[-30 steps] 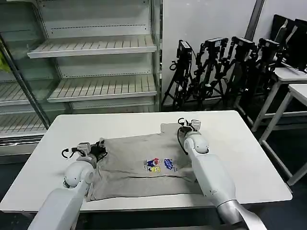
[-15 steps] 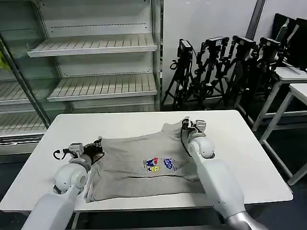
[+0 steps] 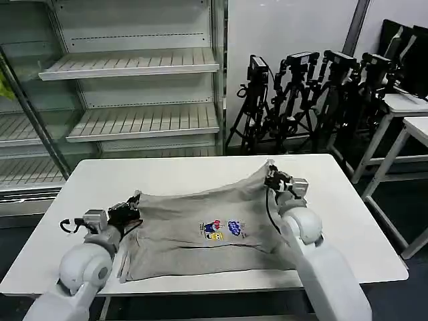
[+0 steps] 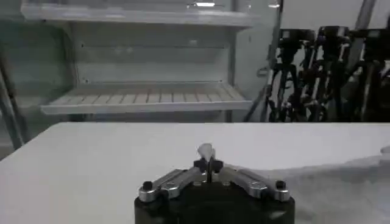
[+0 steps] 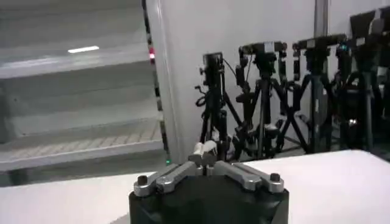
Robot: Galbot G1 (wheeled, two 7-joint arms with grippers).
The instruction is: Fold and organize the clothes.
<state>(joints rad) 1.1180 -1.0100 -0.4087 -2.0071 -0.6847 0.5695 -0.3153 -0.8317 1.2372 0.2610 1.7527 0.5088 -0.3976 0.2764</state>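
Observation:
A light grey shirt with a small multicoloured chest print lies spread on the white table. My left gripper is shut on the shirt's far left corner, raised over the table. My right gripper is shut on the far right corner and holds it lifted, so the cloth rises to a peak there. In the left wrist view the left gripper pinches a small tuft of grey fabric. In the right wrist view the right gripper clamps a pale tuft of cloth.
Empty metal shelves stand behind the table on the left. Several black tripods are grouped behind on the right. White side tables stand at the far right. Bare tabletop lies beyond the shirt and to its right.
Both grippers moved outward, the left one to the left and up and the right one to the right and up. The shirt's far edge is stretched wider and both its corners are lifted.

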